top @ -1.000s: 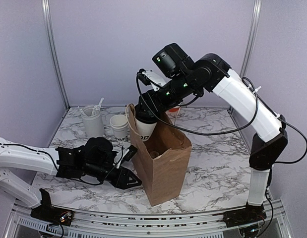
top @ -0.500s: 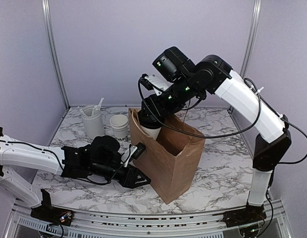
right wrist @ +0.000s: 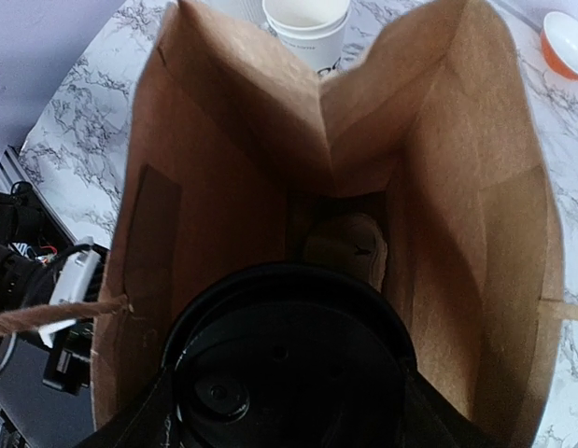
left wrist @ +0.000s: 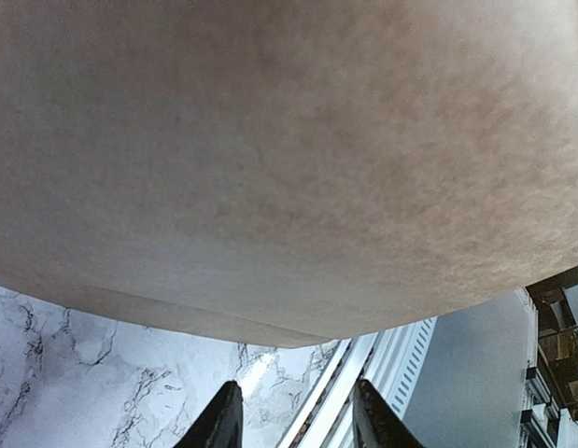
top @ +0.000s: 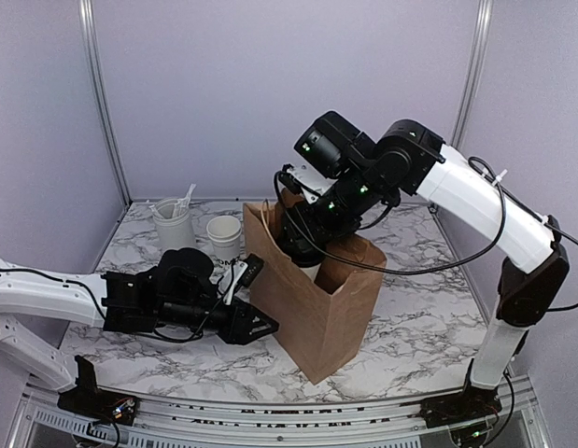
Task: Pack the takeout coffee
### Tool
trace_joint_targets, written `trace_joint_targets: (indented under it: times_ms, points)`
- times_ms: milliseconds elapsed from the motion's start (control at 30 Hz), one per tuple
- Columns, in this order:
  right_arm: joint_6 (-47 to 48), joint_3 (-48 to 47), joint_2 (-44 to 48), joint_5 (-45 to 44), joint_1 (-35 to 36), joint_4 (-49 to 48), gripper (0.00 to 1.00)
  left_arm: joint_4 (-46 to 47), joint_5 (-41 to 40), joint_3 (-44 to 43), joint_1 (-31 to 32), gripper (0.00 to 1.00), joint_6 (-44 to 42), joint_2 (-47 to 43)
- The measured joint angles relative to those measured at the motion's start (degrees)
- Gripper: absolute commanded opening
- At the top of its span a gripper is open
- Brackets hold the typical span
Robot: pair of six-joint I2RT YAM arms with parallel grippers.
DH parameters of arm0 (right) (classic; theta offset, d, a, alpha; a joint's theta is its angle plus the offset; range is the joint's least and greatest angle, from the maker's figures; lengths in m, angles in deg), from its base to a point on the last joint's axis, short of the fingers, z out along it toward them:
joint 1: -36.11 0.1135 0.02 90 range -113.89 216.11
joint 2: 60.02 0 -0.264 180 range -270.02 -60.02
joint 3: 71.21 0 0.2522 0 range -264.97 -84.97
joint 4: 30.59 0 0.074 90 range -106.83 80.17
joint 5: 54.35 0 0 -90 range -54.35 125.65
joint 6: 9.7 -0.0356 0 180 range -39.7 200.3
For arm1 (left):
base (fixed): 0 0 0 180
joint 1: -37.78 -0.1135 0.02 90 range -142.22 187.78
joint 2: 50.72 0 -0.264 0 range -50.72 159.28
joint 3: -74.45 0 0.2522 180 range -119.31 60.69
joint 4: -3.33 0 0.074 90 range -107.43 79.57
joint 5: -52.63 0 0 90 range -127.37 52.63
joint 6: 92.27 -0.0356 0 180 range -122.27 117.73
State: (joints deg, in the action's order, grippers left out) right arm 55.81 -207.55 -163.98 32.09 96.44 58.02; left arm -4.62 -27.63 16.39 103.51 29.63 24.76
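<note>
The takeout coffee [right wrist: 289, 364] shows as a black lid filling the lower part of the right wrist view. My right gripper [right wrist: 289, 411] is shut on it, one dark finger on either side. In the top view the right gripper [top: 303, 245] holds the cup [top: 310, 271] inside the mouth of the upright brown paper bag [top: 317, 308]. The bag [right wrist: 223, 187] gapes open below the cup. A brown moulded shape [right wrist: 349, 245] lies at its bottom. My left gripper [top: 256, 325] is low at the bag's left side, open, with nothing between its fingers. The bag wall [left wrist: 289, 159] looms over the left gripper [left wrist: 298, 420].
A tall white tumbler with white cutlery [top: 174, 229] and a second white cup [top: 224, 235] stand behind the bag at the back left; that cup [right wrist: 305, 23] shows past the bag's rim. A small orange bowl [right wrist: 566, 42] sits at the back right. The table's front rail [left wrist: 363, 392] is close by.
The right gripper has moved right and down, taking the cup from the bag's rim into its mouth. The bag shifted right. The left gripper followed it and stays at its lower left side.
</note>
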Motion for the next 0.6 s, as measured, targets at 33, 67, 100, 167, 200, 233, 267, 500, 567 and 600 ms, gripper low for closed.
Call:
trace_joint_targets:
  times_ms: [33,67,100,167,200,233,267,500,567,600]
  points:
    - [-0.48,1.07,0.52,-0.02,0.04,-0.15,0.53,-0.17,-0.44,0.00,0.02,0.41,-0.11,-0.59]
    - [-0.79,1.92,0.90,-0.02,0.04,-0.26,0.53,-0.52,-0.92,0.00,0.00,0.41,-0.28,-1.20]
    - [-1.05,2.60,1.18,-0.04,0.09,-0.33,0.53,-1.05,-1.38,0.00,0.00,0.41,-0.50,-1.90]
    - [-1.57,4.11,1.79,-0.07,0.15,-0.81,0.53,-2.19,-2.47,0.02,0.00,0.41,-1.07,-3.58]
    - [-1.70,4.63,1.99,-0.07,0.15,-0.85,0.53,-2.69,-2.89,0.02,0.00,0.41,-1.29,-4.48]
    - [-1.90,5.33,2.23,-0.04,0.17,-0.90,0.53,-3.10,-3.30,0.02,-0.04,0.41,-1.42,-5.40]
    - [-2.03,5.79,2.34,-0.07,0.20,-0.94,0.53,-3.45,-3.54,0.02,-0.07,0.41,-1.53,-6.21]
    - [-2.10,8.24,2.58,-0.50,0.20,-1.11,0.53,-5.29,-5.66,0.02,-1.20,0.41,-2.73,-11.82]
    - [-1.99,8.96,2.62,-0.66,0.20,-1.11,0.53,-5.68,-6.03,0.00,-1.75,0.41,-2.99,-12.96]
    - [-1.88,9.29,2.62,-0.72,0.20,-1.14,0.53,-5.86,-6.23,0.00,-1.99,0.41,-3.06,-13.42]
